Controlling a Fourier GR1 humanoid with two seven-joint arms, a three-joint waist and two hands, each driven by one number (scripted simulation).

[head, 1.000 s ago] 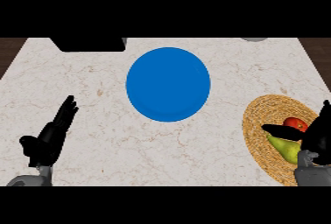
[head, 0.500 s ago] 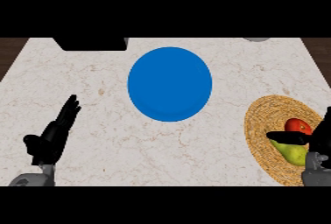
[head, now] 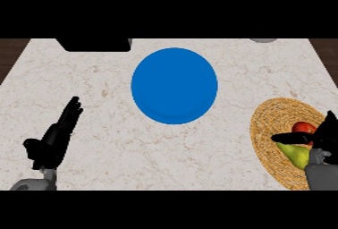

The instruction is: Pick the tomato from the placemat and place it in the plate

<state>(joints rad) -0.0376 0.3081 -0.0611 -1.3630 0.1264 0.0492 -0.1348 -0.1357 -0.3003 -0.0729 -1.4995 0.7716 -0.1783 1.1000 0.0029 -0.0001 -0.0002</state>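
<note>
tabletop (head: 105, 89): pale marbled stone, seen from steeply above.
plate (head: 174, 86): blue, round, upper middle of the tabletop, nothing on it.
placemat (head: 280, 129): woven straw, round, near the right edge, well apart from the plate.
tomato (head: 303, 127): red, on the placemat, partly hidden behind the right robot hand.
pear (head: 296, 154): green, on the placemat, just below the tomato and touching or nearly touching it.
right robot hand (head: 319, 136): black, over the placemat's right half, thumb stretched leftward across the lower edge of the tomato, fingers up beside it; closure round the tomato cannot tell.
left robot hand (head: 54, 142): black, at lower left over bare tabletop, fingers straight and pressed together, pointing up and right, holding nothing.
</note>
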